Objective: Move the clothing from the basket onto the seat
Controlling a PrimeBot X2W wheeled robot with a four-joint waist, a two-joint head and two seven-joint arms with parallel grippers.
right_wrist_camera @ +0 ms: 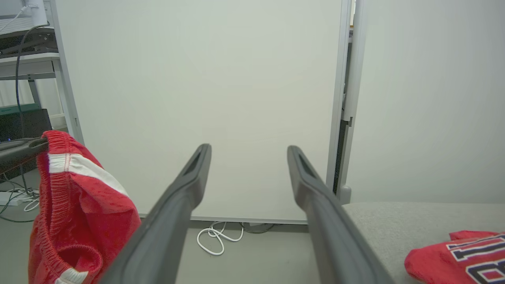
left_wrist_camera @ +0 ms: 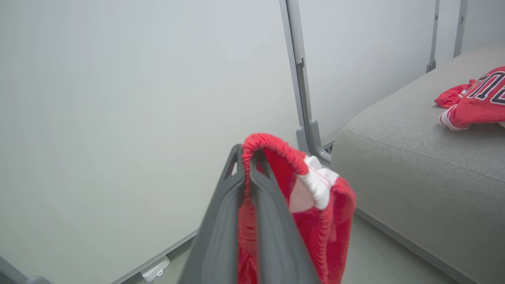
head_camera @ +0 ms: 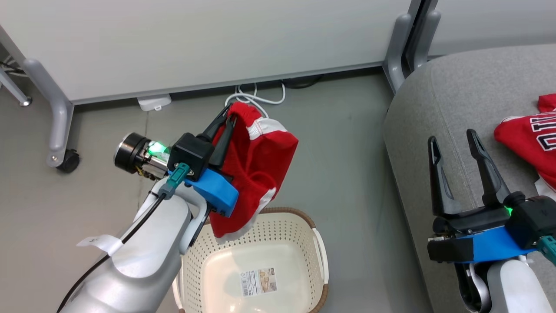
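Observation:
My left gripper [head_camera: 228, 114] is shut on the waistband of the red shorts [head_camera: 256, 169], which hang in the air above the cream basket [head_camera: 319, 248]. The basket's bottom shows bare with a label on it. In the left wrist view the shorts [left_wrist_camera: 315, 205] drape over my closed fingers [left_wrist_camera: 221, 221]. The red jersey [head_camera: 532, 139] with dark lettering lies on the grey seat [head_camera: 451, 100] at the right. My right gripper [head_camera: 454, 141] stands open over the seat's left part with nothing between its fingers; the right wrist view shows them spread [right_wrist_camera: 248, 154], the jersey [right_wrist_camera: 461, 260] at lower right.
White partition panels [head_camera: 195, 39] on grey castor legs [head_camera: 58, 130] stand behind the basket. A white cable [head_camera: 256, 98] and a small white box [head_camera: 154, 103] lie on the grey floor at the panel's foot. A desk with cables [right_wrist_camera: 23, 47] is at far left in the right wrist view.

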